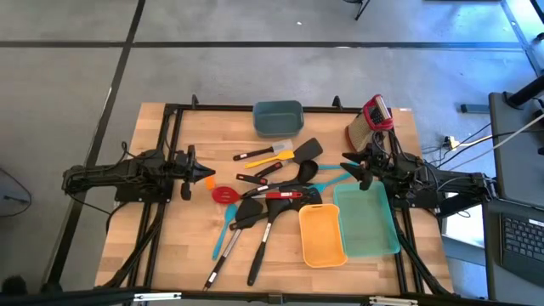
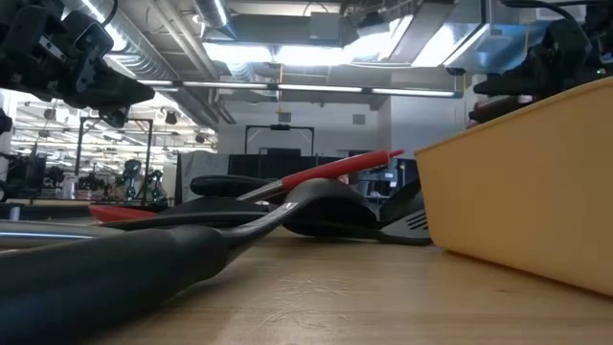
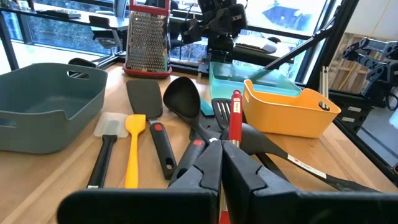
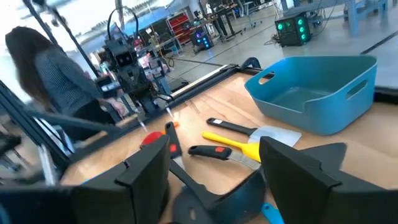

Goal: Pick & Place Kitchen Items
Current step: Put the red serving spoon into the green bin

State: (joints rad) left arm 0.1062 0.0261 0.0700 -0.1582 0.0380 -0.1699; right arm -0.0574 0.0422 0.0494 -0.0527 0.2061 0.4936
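Currently left gripper (image 1: pixel 206 179) is clenched with nothing between its fingers, hovering just beside the red spoon (image 1: pixel 224 195). Utensil pile (image 1: pixel 272 191) lies between both grippers, the yellow spatula (image 1: pixel 274 158) on its far side. Right gripper (image 1: pixel 350 166) hangs spread wide and holds nothing, near the pile's black ladle (image 1: pixel 299 172), with the teal tray (image 1: pixel 367 223) close by.

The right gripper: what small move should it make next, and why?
Probably lower the right gripper onto a utensil under it. Its fingers stand open and empty above the pile, with the black ladle a little to the left, near the teal tray. The left gripper waits shut.
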